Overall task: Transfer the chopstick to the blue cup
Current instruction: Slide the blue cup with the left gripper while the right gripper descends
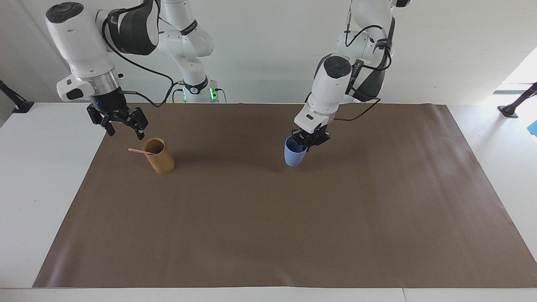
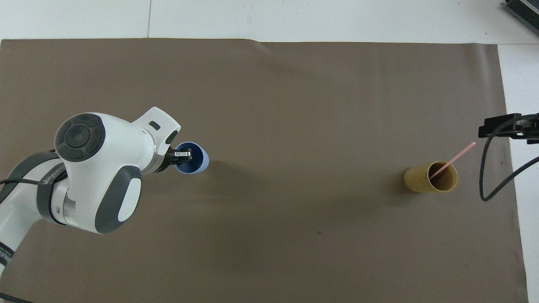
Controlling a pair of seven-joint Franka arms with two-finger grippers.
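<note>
One pale-pink chopstick (image 1: pixel 136 151) leans in a tan cup (image 1: pixel 159 158) at the right arm's end of the mat, its top sticking out over the rim; it also shows in the overhead view (image 2: pixel 457 155). My left gripper (image 1: pixel 308 140) is shut on the rim of the blue cup (image 1: pixel 293 157), which hangs slightly tilted over the middle of the mat; I cannot tell whether its base touches. The overhead view shows the cup (image 2: pixel 198 163) and that gripper (image 2: pixel 183 155). My right gripper (image 1: pixel 126 132) is open and empty, just above the chopstick's free end.
A brown paper mat (image 1: pixel 268 230) covers most of the white table. The tan cup (image 2: pixel 421 181) stands upright near the mat's edge. Only the right gripper's dark tip (image 2: pixel 499 127) and its cable show in the overhead view.
</note>
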